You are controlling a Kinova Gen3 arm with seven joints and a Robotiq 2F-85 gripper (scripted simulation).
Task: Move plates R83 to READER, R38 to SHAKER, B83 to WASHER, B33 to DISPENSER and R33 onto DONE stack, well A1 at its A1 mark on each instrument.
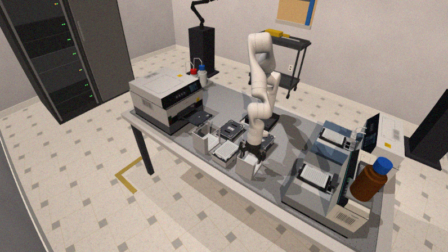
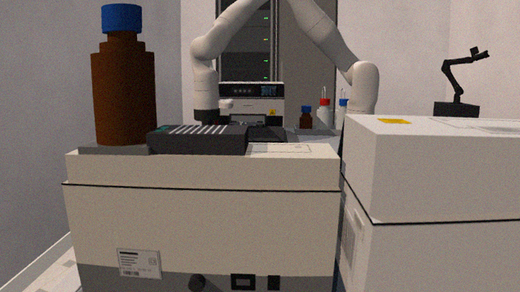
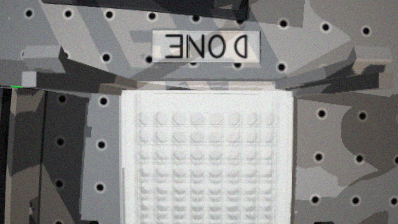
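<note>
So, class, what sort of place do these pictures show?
Most likely a laboratory: a white robot arm stands on a bench among boxy instruments, well plates and a brown bottle.

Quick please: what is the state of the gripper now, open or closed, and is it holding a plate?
Gripper: open, jaws fully apart, holding nothing; it hangs above the DONE rack.
</note>
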